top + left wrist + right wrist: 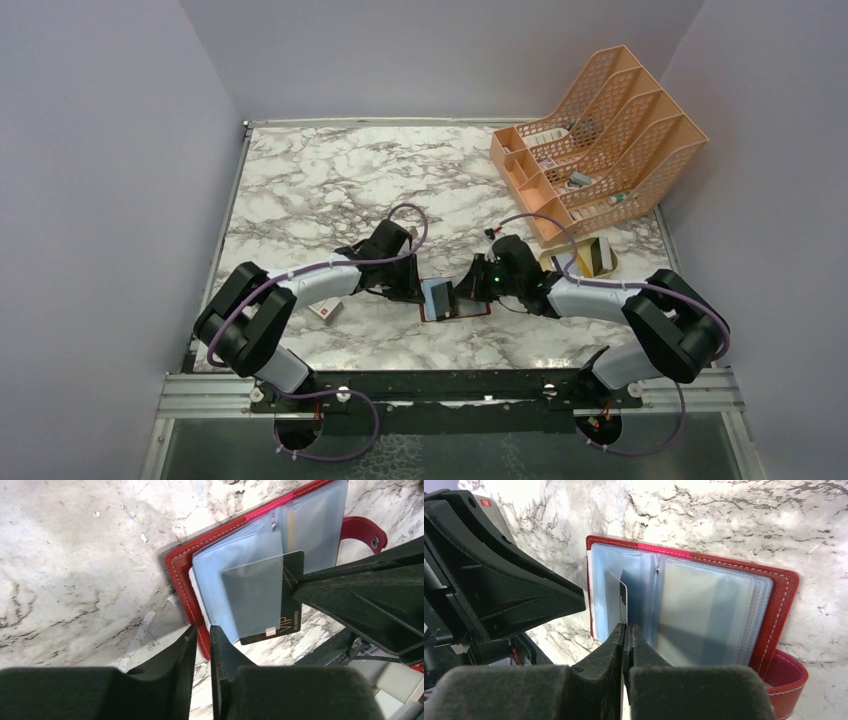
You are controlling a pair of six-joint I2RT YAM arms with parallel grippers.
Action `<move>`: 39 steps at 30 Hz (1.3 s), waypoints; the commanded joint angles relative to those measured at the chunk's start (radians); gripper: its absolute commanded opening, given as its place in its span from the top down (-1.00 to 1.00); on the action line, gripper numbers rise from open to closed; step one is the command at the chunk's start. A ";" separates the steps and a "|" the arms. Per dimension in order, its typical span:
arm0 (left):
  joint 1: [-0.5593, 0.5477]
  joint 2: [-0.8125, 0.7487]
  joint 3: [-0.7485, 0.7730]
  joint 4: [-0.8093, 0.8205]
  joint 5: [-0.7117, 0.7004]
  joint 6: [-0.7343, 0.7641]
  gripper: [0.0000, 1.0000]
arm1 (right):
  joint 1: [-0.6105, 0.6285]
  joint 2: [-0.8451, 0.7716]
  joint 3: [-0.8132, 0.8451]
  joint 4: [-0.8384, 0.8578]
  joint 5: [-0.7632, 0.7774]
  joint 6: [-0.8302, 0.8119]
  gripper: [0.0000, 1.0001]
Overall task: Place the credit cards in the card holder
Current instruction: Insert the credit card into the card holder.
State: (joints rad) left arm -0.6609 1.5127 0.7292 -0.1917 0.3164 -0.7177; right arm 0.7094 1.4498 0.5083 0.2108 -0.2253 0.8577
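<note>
My right gripper (625,628) grips the black VIP card (289,622), half-sleeved in the card holder (781,605) ahead; left gripper (202,632) narrowly parted at its edge.

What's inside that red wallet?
The wallet holds clear plastic sleeves. A dark VIP card sits partly in one, pinched by the right end effector. Whether other sleeves hold cards is hidden: they overlap.
</note>
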 commanded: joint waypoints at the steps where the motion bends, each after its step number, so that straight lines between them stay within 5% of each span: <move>1: 0.006 0.000 0.007 -0.019 -0.035 0.020 0.67 | -0.014 0.012 -0.011 0.039 0.034 -0.008 0.98; 21: 0.006 0.029 -0.044 0.059 0.025 0.000 0.89 | -0.024 0.083 0.005 0.113 -0.006 0.040 0.98; 39: 0.006 0.020 -0.075 0.123 0.063 -0.044 0.89 | -0.023 0.097 -0.049 0.230 -0.037 0.159 0.98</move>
State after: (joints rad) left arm -0.6544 1.5314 0.6758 -0.1135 0.3336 -0.7433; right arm 0.6853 1.5665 0.5003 0.3599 -0.2634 0.9649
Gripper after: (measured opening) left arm 0.055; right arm 0.015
